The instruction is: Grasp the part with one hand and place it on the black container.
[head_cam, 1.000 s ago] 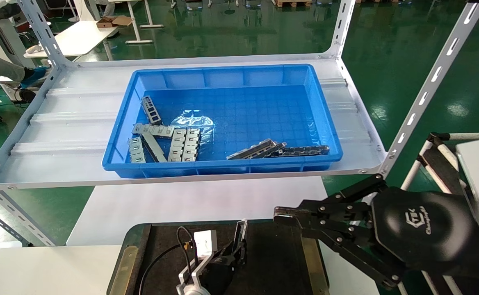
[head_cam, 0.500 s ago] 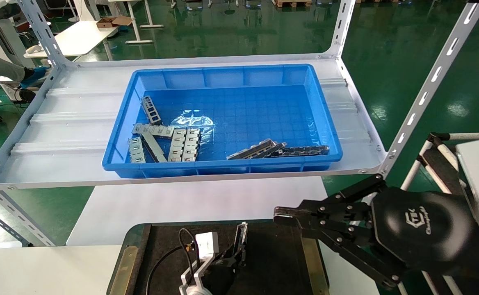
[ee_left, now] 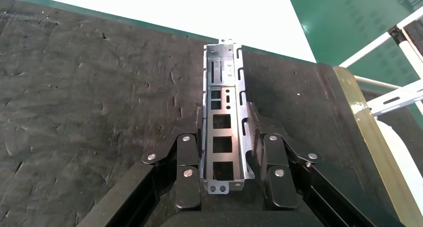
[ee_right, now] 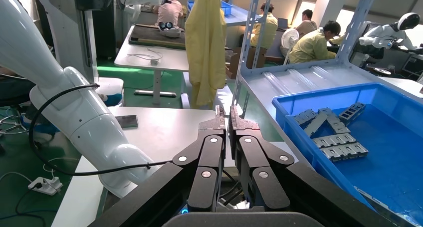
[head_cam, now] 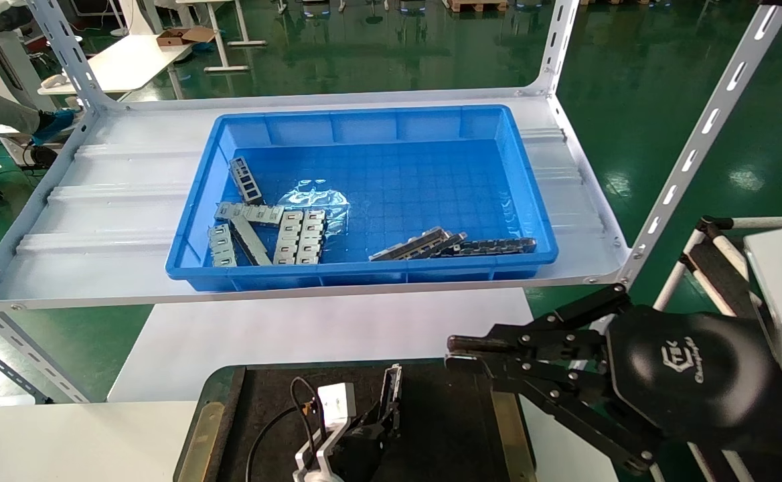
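Note:
My left gripper [head_cam: 383, 416] is shut on the part [head_cam: 391, 391], a silver-grey U-shaped channel with dark slots, and holds it low over the black container [head_cam: 454, 428]. In the left wrist view the part [ee_left: 223, 112] lies lengthwise between the fingers [ee_left: 187, 152], close to the container's dark felt floor [ee_left: 80, 92]; I cannot tell whether it touches. My right gripper [head_cam: 450, 349] is shut and empty, parked above the container's right edge; it also shows in the right wrist view [ee_right: 225, 110].
A blue plastic bin [head_cam: 364, 273] on the white shelf [head_cam: 96, 221] behind the container holds several grey slotted plates [head_cam: 300, 234] and dark strips [head_cam: 491, 246]. Slotted shelf posts [head_cam: 692, 147] rise at the right. A white tabletop [head_cam: 324, 328] lies under the shelf.
My left gripper has sunk slightly toward the container floor with the part still in it. The right arm has not moved.

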### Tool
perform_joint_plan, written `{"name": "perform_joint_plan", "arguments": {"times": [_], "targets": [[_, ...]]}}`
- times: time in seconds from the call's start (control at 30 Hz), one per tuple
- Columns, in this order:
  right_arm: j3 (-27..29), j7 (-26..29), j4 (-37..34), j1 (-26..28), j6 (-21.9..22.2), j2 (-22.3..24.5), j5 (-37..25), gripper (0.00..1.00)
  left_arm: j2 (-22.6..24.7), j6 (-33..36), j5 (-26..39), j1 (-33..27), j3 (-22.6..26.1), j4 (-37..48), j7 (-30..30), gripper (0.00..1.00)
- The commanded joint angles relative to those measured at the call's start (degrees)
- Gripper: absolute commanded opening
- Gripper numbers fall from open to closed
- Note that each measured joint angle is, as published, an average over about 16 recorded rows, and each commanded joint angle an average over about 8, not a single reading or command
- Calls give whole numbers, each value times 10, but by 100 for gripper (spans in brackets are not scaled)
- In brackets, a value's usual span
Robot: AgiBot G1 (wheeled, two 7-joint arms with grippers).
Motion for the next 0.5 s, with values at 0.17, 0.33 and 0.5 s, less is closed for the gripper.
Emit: {"name": "perform_joint_plan", "arguments": {"times": [0.17,0.33,0.5], "targets": [[0,0,0,0,0,0,0,100,0,-13,11,-5,21,1,-33,100],[0,0,0,0,0,0,0,100,-1,-19,24,-10,37,-1,-59,100],[0,0,0,0,0,0,0,100,-3,-22,36,-14,49,-3,-84,100]]}}
